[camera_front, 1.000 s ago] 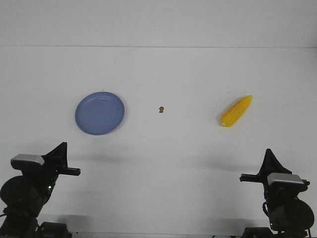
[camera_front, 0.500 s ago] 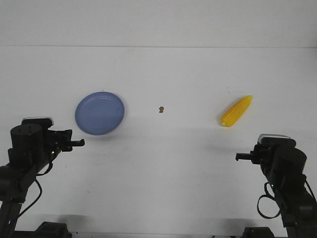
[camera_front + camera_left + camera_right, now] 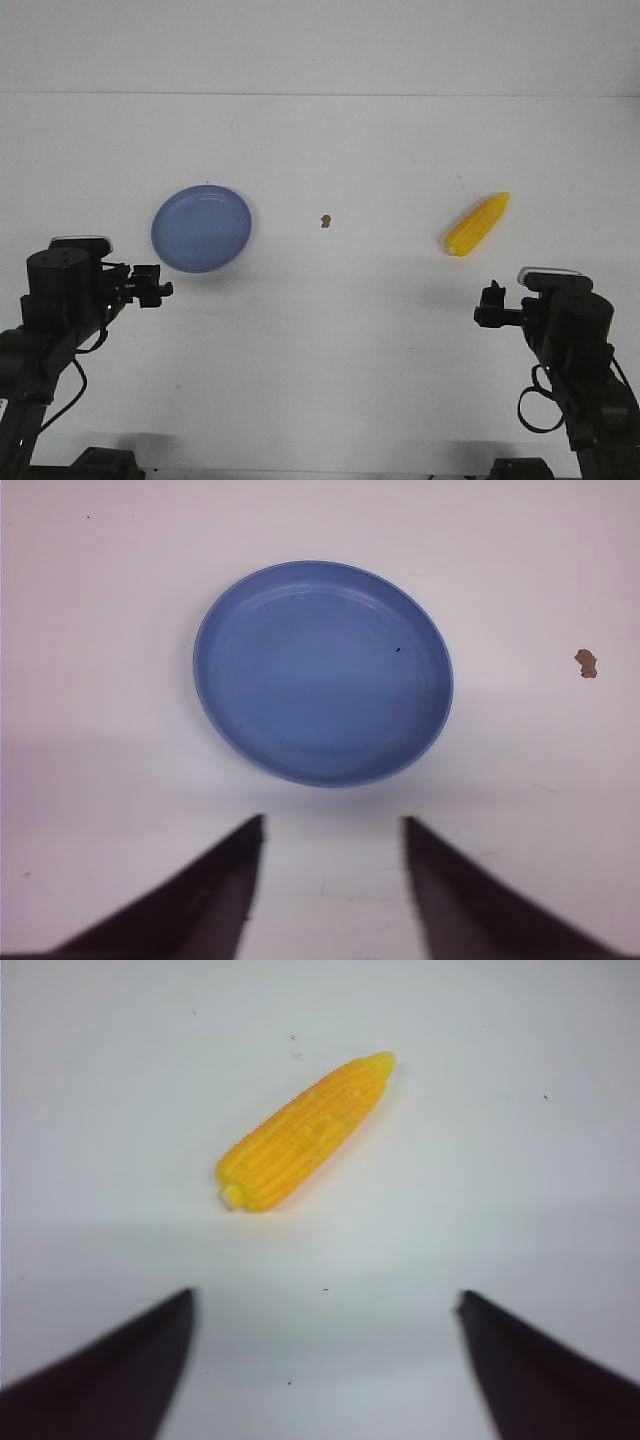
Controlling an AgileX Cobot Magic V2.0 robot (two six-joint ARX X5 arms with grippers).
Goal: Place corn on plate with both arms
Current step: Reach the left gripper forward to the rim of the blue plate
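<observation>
The blue plate [image 3: 202, 228] is seen left of centre, the corn cob [image 3: 477, 224] at right; the left gripper [image 3: 330, 880] and right gripper [image 3: 325, 1360] are held apart, empty

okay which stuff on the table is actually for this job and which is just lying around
For the job: corn, blue plate, left gripper, right gripper, both open and empty.
Lying about: small brown speck between plate and corn.

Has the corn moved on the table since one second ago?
No. In the front view the corn lies at the same distance and angle to the right of the brown speck as before, and neither end effector touches it.
</observation>
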